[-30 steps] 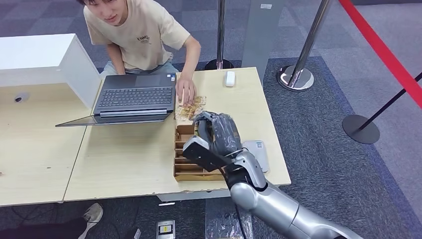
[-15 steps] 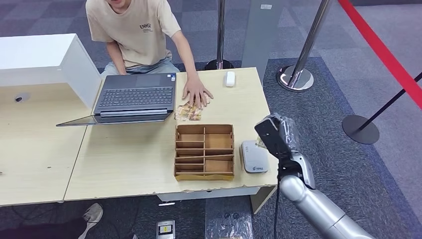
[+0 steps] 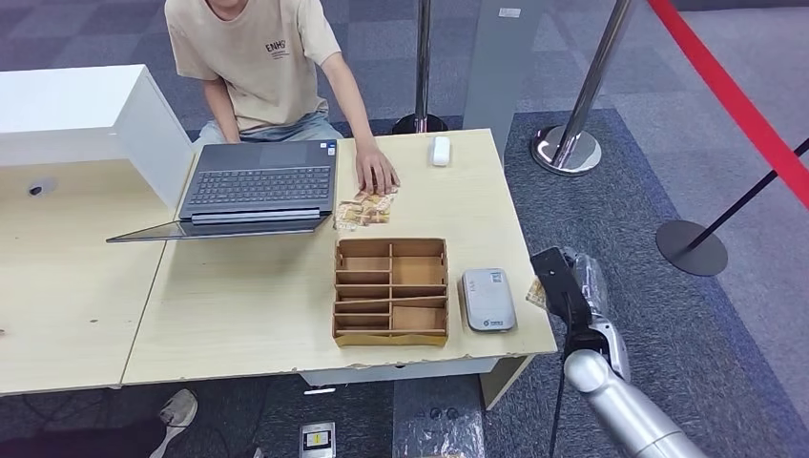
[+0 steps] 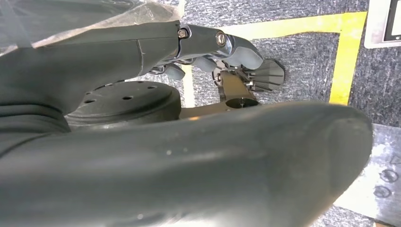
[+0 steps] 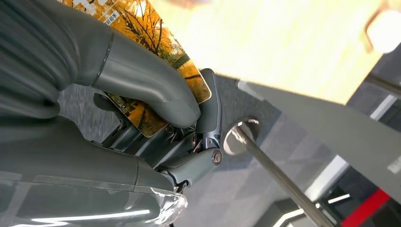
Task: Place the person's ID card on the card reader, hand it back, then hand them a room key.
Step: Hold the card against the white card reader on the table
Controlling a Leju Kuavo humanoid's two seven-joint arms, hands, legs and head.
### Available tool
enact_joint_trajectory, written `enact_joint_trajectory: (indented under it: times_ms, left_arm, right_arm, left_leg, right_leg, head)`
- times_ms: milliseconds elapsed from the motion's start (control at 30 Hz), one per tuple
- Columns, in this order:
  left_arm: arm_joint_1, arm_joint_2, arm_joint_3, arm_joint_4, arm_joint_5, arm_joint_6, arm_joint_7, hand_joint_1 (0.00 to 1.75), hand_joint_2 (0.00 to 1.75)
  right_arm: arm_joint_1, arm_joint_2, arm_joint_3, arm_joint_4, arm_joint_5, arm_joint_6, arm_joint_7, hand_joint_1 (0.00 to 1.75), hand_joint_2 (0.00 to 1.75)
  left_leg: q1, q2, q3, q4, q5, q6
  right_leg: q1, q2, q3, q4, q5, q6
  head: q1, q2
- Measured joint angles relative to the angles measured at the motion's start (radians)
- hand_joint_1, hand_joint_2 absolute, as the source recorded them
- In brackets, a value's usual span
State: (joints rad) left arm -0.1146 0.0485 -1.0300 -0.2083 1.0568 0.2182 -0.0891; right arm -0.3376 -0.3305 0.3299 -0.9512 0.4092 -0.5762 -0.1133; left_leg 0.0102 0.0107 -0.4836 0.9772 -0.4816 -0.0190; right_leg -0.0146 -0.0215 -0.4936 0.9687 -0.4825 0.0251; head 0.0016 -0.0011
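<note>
One card (image 5: pixel 156 71), printed with yellow autumn leaves, was held in the right robot hand (image 3: pixel 563 286), pinched between the thick thumb and the darker fingers (image 5: pixel 208 113), as the right wrist view showed. In the head view this robot hand was seen off the right edge of the worktop (image 3: pixel 248 315), just beside the grey card reader (image 3: pixel 488 300), with a sliver of the card showing at its side. Judged from the pictures, the card was kept pinched so that it could be carried on; whether it was an ID or a room key could not be told with certainty, though its print matched the loose cards (image 3: pixel 363 210) lying under the person's hand (image 3: pixel 376 176) near the laptop (image 3: pixel 258 186). The card reader lay bare, nothing resting on it. A wooden divided tray (image 3: pixel 391 291) stood just left of the reader, probably to keep cards sorted within reach. The left robot hand (image 4: pixel 222 52) was seen in its own wrist view hanging over the floor, its fingers curled with nothing seen in them. A white mouse (image 3: pixel 440 150) lay at the far edge of the worktop.
</note>
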Motion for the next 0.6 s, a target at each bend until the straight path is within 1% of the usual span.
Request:
enact_joint_trajectory:
  times_ms: [167, 333, 500, 600]
  left_arm:
    - [-0.005, -0.005, 0.000, 0.000, -0.001, 0.003, 0.000, 0.00, 0.00]
    - [-0.012, -0.009, 0.000, 0.000, -0.005, 0.006, 0.003, 0.00, 0.00]
    - [-0.015, -0.014, 0.000, 0.000, -0.009, 0.007, 0.008, 0.00, 0.00]
    - [-0.017, -0.017, 0.000, 0.000, -0.010, 0.009, 0.011, 0.00, 0.00]
  right_arm:
    - [-0.004, 0.074, 0.007, 0.071, -0.041, -0.001, -0.051, 1.75, 1.75]
    - [-0.031, 0.146, 0.021, 0.126, -0.059, -0.003, -0.064, 1.75, 1.75]
    - [-0.065, 0.204, 0.037, 0.166, -0.102, 0.007, -0.082, 1.75, 1.75]
    - [-0.084, 0.227, 0.051, 0.184, -0.094, 0.003, -0.082, 1.75, 1.75]
  left_leg:
    - [0.000, 0.000, 0.000, 0.000, 0.000, 0.000]
    - [0.000, 0.000, 0.000, 0.000, 0.001, -0.001]
    - [0.000, 0.000, 0.000, 0.000, 0.001, -0.001]
    - [0.000, 0.000, 0.000, 0.000, 0.001, -0.001]
  right_leg:
    - [0.000, 0.000, 0.000, 0.001, 0.000, 0.000]
    - [0.000, 0.000, 0.000, 0.001, 0.000, 0.000]
    - [0.000, 0.000, 0.000, 0.001, 0.000, 0.000]
    - [0.000, 0.000, 0.000, 0.001, 0.000, 0.000]
  head:
    - [0.000, 0.000]
    - [0.000, 0.000]
    - [0.000, 0.000]
    - [0.000, 0.000]
